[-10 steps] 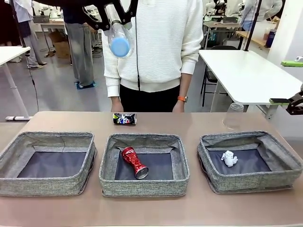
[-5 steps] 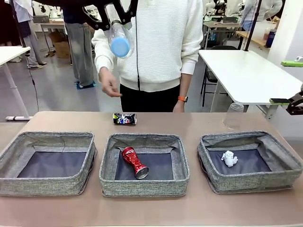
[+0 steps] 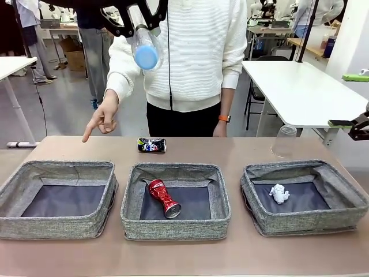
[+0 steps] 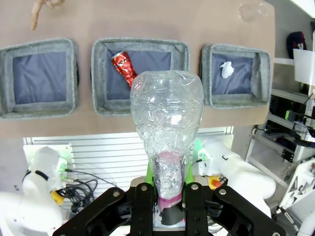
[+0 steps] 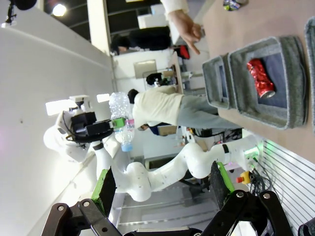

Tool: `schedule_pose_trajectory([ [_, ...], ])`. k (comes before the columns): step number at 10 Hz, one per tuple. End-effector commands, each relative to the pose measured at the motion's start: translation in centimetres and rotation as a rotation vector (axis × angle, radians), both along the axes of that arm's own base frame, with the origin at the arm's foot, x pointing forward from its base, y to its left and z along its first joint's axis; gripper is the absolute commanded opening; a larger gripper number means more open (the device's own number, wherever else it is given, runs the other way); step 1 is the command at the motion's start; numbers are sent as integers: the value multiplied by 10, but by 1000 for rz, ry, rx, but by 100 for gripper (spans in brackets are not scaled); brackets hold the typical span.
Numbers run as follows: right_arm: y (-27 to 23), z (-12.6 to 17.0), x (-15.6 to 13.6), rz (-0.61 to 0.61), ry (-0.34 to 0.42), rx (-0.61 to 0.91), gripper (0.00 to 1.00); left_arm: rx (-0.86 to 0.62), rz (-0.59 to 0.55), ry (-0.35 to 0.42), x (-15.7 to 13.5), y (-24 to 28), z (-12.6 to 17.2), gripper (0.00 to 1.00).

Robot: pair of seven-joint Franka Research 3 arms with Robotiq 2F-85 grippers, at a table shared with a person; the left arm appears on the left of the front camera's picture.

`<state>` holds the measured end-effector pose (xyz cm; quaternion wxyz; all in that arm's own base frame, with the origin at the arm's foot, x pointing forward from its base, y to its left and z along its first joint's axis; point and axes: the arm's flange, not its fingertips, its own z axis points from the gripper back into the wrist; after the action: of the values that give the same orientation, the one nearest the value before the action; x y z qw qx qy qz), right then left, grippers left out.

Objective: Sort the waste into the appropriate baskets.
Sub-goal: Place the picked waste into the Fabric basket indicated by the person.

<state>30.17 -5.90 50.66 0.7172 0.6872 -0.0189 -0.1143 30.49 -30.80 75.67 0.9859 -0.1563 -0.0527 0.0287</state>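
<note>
Left end effector (image 3: 137, 22): clamping the clear plastic bottle (image 3: 145, 47), hanging high at the frame's upper left.
Right end effector (image 5: 165, 189): gaping wide, gripping nothing.
Cue: the person's hand (image 3: 99, 119) is pointing toward the left basket (image 3: 57, 166).
Risk: dropping from this height, the light bottle is likely bouncing off a soft wall, or joining the red can (image 3: 163, 197) in the middle basket (image 3: 173, 168).

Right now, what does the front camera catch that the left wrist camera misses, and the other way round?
Front view adds the person's white sweater and the blue cap. Left wrist view adds the robot bases and cables beyond the table edge. Both share the clear plastic bottle in the left gripper, the left basket, the red can in the middle basket, the paper wad in the right basket, and the person's pointing hand.
</note>
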Motion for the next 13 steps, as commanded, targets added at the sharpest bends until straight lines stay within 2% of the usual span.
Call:
schedule_pose_trajectory([
  [1,1,6,0,-3,13,25,100,3,2,-1,-2,2,1,22],
  [2,1,6,0,-3,13,25,100,0,0,0,0,0,0,22],
  [3,1,6,0,-3,13,25,100,84,-132,-47,2,2,-12,22],
  [4,1,6,0,-3,13,25,100,152,-194,-76,11,16,-34,22],
  [5,1,6,0,-3,13,25,100,148,-229,-69,25,51,-61,22],
  [6,1,6,0,-3,13,25,100,242,-140,-99,43,98,-104,22],
  [7,1,6,0,-3,13,25,100,194,-233,-4,57,148,-156,22],
  [8,1,6,0,-3,13,25,100,191,-205,48,61,183,-191,22],
  [10,1,6,0,-3,13,25,100,91,-63,117,65,254,-225,22],
  [12,1,6,0,-3,13,25,100,28,174,197,81,303,-268,22],
  [13,1,6,0,-3,13,25,100,1,273,210,88,315,-286,22],
])
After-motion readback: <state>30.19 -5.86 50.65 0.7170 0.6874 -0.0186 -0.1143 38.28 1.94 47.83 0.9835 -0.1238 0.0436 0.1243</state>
